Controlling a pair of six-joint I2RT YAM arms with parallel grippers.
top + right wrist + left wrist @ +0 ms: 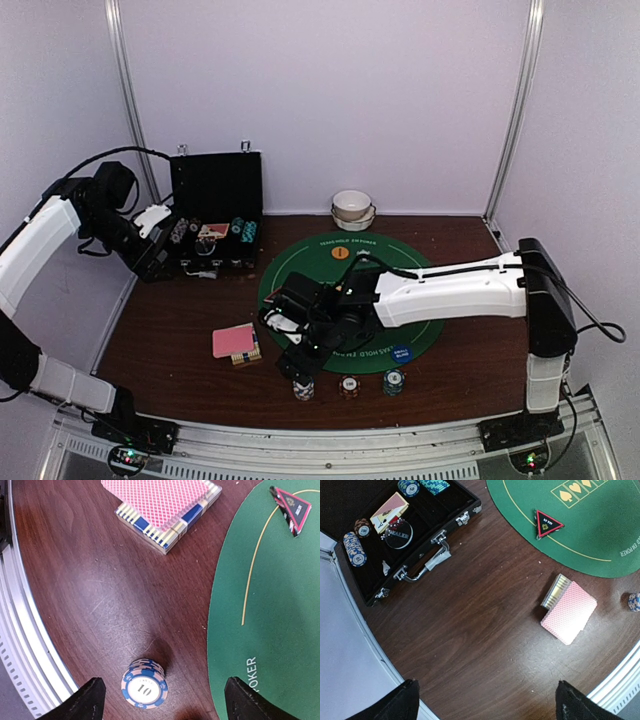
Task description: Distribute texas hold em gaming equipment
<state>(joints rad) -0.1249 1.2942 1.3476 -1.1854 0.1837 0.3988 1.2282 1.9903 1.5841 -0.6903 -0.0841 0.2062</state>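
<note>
- Looks to us like we're at the approach step. The right gripper [298, 362] is spread wide with nothing in it, and the 10 chip stack [144, 686] stands on the counter [470, 630] between its fingers, clear of both.
- To do this well we'd lower the open fingers, with no sideways drift, so a finger doesn't clip the stack.
- The left gripper [487, 700] is fully open and empty, up by the black case [215, 215].
- Only the top view shows the whole row. There's a middle stack [349, 385] and a teal stack [393, 380] beside ours, plus the orange button [340, 253] and blue button [401, 353] on the green mat [300, 262].
- The right wrist view reads the "10" and shows the card deck [162, 505] and red triangle button [290, 507].
- The left wrist view and the top view both look into the case, where more case chips [354, 548] are waiting.
</note>
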